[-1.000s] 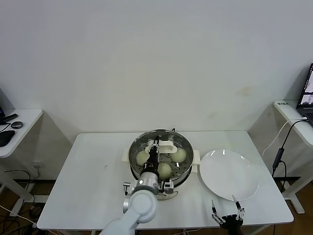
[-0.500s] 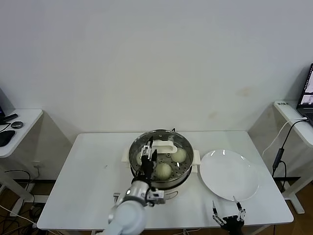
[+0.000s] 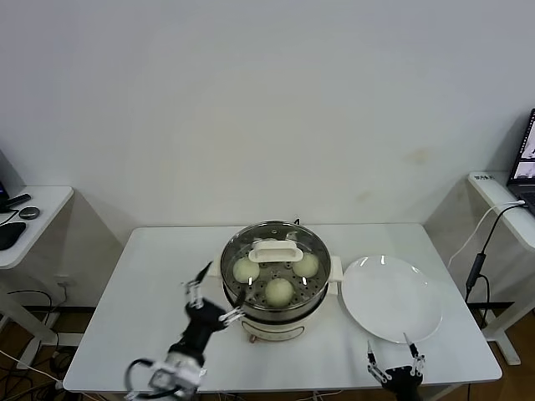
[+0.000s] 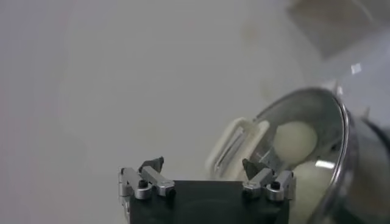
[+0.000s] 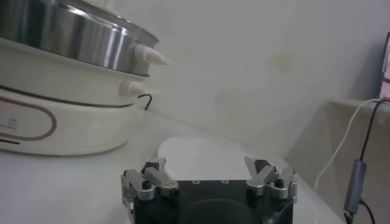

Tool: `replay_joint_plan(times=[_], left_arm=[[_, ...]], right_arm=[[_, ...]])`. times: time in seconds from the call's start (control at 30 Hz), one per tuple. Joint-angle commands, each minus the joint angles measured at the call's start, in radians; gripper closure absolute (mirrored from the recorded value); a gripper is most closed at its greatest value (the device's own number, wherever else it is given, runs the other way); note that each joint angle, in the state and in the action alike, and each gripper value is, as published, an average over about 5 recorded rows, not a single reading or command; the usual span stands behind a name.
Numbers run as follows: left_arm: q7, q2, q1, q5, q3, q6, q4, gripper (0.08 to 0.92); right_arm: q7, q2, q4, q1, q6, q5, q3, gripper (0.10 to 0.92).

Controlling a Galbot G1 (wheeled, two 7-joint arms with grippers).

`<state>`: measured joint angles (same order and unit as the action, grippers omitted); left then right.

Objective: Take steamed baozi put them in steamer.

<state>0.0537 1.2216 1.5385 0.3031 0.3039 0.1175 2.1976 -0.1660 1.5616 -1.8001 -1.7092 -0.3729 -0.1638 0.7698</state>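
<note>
A glass lid (image 3: 274, 257) covers the steamer (image 3: 274, 284), blocking entry from above, while bare table (image 3: 155, 284) lies open to its left.

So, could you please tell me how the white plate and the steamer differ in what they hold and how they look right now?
The steamer holds baozi; three show through its glass lid, while the white plate to its right lies bare. The steamer is a deep shiny steel pot on a cream base; the plate is flat and plain white. The steamer is covered; the plate lies open. Both are round and rest on the same white table.
</note>
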Motion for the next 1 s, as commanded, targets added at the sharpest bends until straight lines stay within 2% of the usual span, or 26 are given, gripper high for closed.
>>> replay_joint_plan(times=[0.03,0.13,0.23,0.53,1.0], left_arm=[[0.118,0.019,0.366,-0.675,0.28,-0.284,-0.082,0.177],[0.11,0.029,0.366,-0.637,0.267,-0.346,-0.176,0.177],[0.093,0.036,0.364,-0.623,0.259,-0.387,-0.214,0.177],[0.068,0.057,0.366,-0.591,0.25,-0.446,-0.234,0.177],[0.07,0.063,0.36,-0.581,0.243,-0.439,-0.265,0.177]], right_arm=[[-0.065,-0.041,-0.066,-0.043,0.107,0.202,-0.034,0.203],[-0.083,-0.055,-0.09,-0.059,0.129,0.238,-0.037,0.203],[-0.091,-0.064,-0.108,-0.073,0.146,0.25,-0.037,0.203],[-0.078,-0.061,-0.12,-0.086,0.157,0.247,-0.042,0.203],[-0.074,-0.06,-0.098,-0.088,0.152,0.219,-0.066,0.203]])
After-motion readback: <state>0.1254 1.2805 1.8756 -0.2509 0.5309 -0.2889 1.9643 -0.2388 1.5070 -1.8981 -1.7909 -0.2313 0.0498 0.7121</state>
